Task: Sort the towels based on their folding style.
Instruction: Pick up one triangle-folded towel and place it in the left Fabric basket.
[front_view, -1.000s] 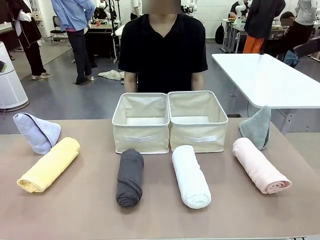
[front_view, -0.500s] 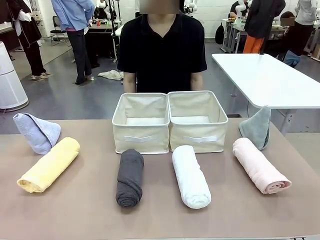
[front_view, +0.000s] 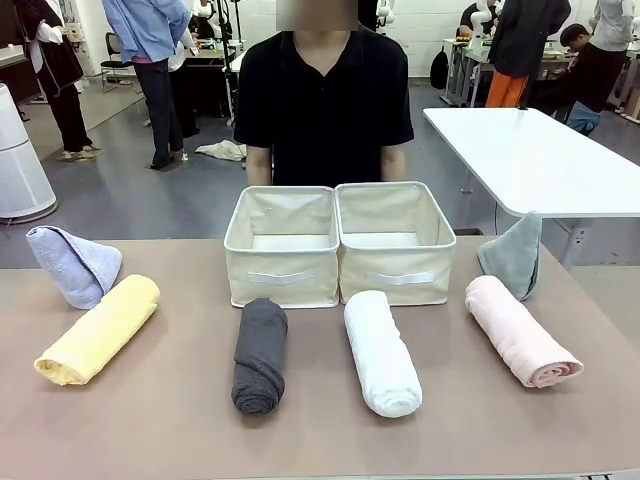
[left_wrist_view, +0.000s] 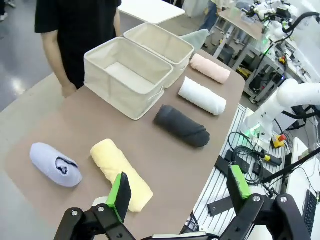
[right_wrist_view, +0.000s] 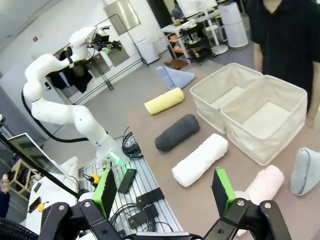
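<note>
Six towels lie on the brown table. Rolled ones: yellow (front_view: 98, 329), dark grey (front_view: 260, 354), white (front_view: 382, 352) and pink (front_view: 521, 330). Folded ones: lavender-blue (front_view: 73, 264) at far left and grey-green (front_view: 512, 255) at far right. The left wrist view looks down on the yellow roll (left_wrist_view: 121, 172), lavender towel (left_wrist_view: 55, 164), dark grey roll (left_wrist_view: 181, 125), white roll (left_wrist_view: 202, 95) and pink roll (left_wrist_view: 210, 68). My left gripper (left_wrist_view: 180, 189) hangs open high above the table's near edge. My right gripper (right_wrist_view: 164, 191) is open too, high up near the table's near edge at the right.
Two cream fabric bins (front_view: 283, 245) (front_view: 393, 240) stand side by side at the table's back middle. A person in a black shirt (front_view: 325, 95) stands behind them, arms down. A white table (front_view: 530, 155) stands at the back right.
</note>
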